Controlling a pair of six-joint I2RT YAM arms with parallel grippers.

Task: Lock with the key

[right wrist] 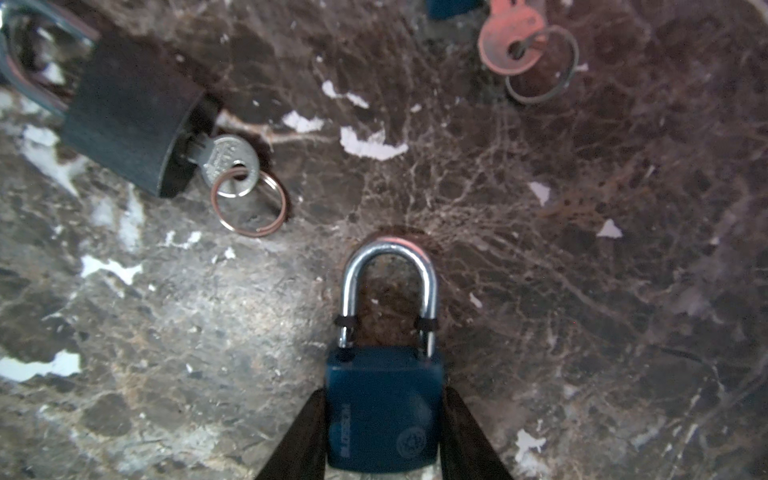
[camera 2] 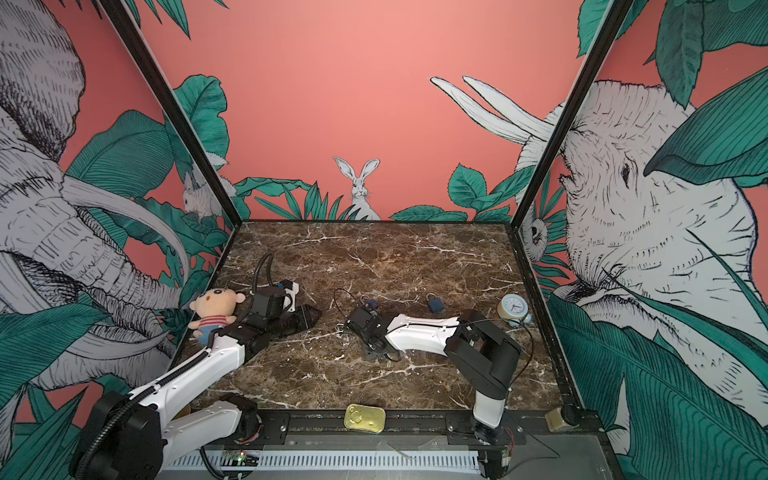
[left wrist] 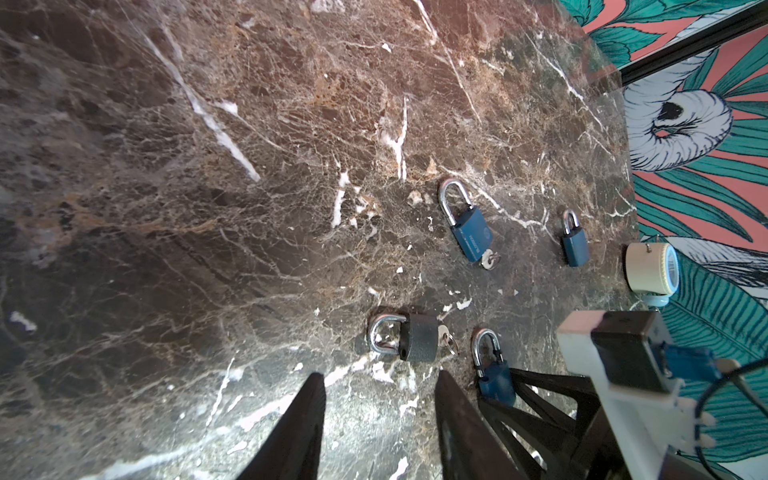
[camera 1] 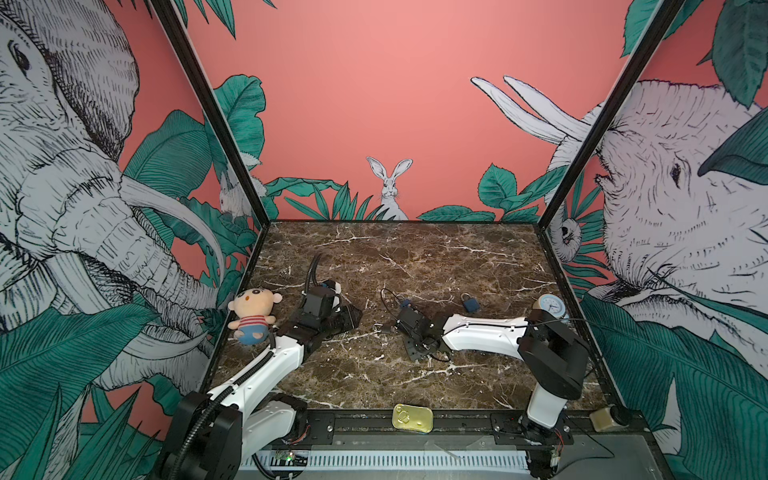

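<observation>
Read the table (camera 1: 415, 257) as a dial from the top views, with 6 o'clock at the arm bases. Near its middle your right tool (right wrist: 383, 397) is clamped on the flanks of the blue padlock (right wrist: 384, 419). The padlock lies flat, and its shackle (right wrist: 388, 249) looks lifted out on one leg. Its keyway is hidden between the fingers (right wrist: 299, 440), so I cannot tell whether a key sits there. Those flanks look smooth — press on the shackle and the body may skid back out of the grip.

Your left tool (left wrist: 380, 378) stands spread and empty, close by at 9 o'clock of it. Bring it in carelessly and it may sweep the grey padlock (right wrist: 129, 112) and its silver key (right wrist: 228, 164), which lie between the two tools, or the tools may collide. Toward 12 o'clock a second blue padlock (left wrist: 469, 232) lies with a key (left wrist: 490, 259) at its base — an easy wrong pick.

For edges, the tin (camera 1: 412, 417) sits at 6, the doll (camera 1: 253, 316) at 9 and the alarm clock (camera 1: 550, 305) at 3. A small blue padlock (camera 1: 470, 303) lies between the clock and the right tool. Toward 12 the far half of the table is bare, and that is your room to swing.
</observation>
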